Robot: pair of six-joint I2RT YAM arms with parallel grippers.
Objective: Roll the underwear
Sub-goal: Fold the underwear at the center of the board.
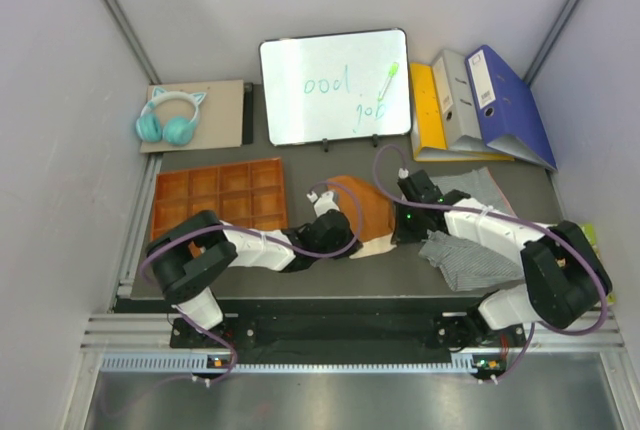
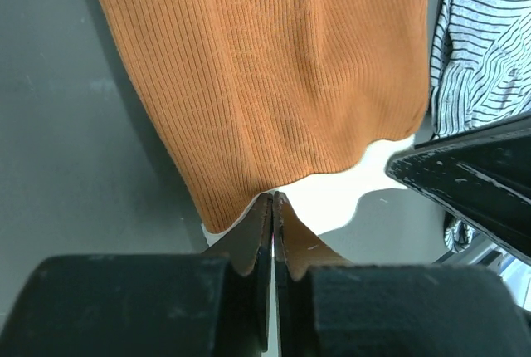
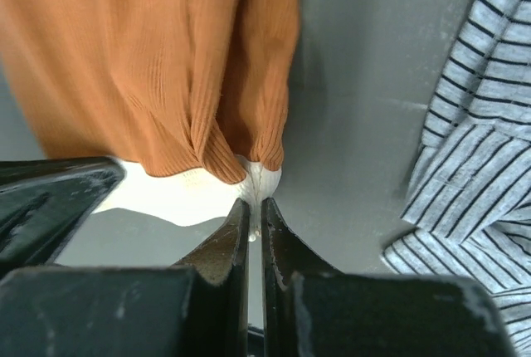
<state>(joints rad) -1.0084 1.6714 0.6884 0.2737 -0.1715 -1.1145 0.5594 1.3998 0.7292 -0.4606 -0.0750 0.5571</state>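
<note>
I hold my left end effector (image 2: 273,199) and right end effector (image 3: 255,203) each clamped on a near, cream-banded corner of the orange briefs (image 1: 362,205), spread on the desk (image 2: 66,124) between my arms, probably to start an even roll.

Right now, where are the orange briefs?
Seen from above, the orange briefs lie mid-table between the orange tray at left and striped boxers at right, their cream edge pinched by the left tool and right tool.

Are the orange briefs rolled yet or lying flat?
Flat, not rolled: the briefs lie spread on the table, no coil visible; both jaws pinch the waistband edge.
</note>
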